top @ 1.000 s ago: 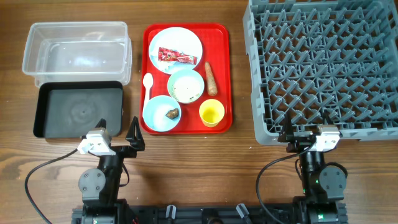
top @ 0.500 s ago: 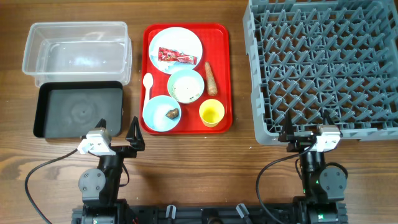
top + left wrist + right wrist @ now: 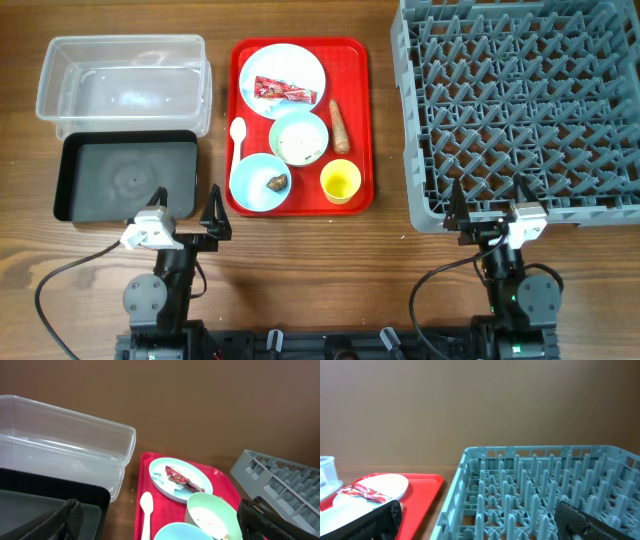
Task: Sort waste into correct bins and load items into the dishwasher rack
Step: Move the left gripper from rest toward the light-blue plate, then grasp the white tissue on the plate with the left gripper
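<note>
Left gripper (image 3: 188, 208): jaws spread, empty, at black tray (image 3: 125, 175) near edge.
Right gripper (image 3: 487, 203): jaws spread, empty, at grey rack (image 3: 520, 100) near edge.
Red tray (image 3: 358, 130): between the two, holding yellow cup (image 3: 340, 181), bowls (image 3: 255, 170).
Wrapper (image 3: 283, 90): on pale plate (image 3: 295, 62), tray's far end.
Clear tub (image 3: 125, 42): behind black tray.

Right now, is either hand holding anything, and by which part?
Nothing is held. The left hand and the right hand are both open, with nothing between their fingers.
</note>
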`<state>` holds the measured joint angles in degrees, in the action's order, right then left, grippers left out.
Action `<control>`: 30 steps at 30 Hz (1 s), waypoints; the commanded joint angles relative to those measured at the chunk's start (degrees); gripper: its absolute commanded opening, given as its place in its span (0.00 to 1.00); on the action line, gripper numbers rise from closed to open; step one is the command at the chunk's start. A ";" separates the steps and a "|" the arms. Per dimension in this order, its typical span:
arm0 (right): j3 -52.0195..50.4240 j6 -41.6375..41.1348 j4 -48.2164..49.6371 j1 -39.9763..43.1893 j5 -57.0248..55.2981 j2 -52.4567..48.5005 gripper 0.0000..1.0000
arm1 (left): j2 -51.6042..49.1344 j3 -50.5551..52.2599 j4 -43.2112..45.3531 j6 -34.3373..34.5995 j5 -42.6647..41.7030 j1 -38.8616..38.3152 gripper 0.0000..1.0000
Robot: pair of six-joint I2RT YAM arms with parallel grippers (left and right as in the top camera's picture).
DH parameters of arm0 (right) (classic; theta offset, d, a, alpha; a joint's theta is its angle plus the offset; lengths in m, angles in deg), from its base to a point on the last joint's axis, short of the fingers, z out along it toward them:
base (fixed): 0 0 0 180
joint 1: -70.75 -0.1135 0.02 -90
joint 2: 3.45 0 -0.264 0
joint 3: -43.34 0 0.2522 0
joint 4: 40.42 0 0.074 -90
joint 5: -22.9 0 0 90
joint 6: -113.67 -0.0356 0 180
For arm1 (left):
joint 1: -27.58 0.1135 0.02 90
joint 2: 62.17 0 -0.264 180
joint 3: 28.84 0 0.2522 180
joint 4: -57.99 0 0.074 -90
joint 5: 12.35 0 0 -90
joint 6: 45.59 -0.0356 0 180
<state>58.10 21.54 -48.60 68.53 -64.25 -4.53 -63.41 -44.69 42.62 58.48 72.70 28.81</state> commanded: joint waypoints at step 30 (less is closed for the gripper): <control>51.04 2.12 -29.11 -0.07 17.27 -44.26 1.00 | -87.62 -101.79 -42.93 -7.19 2.64 -12.55 1.00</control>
<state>105.07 22.94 -75.68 68.53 -52.40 -45.01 -139.69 -132.07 5.44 52.23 70.80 20.55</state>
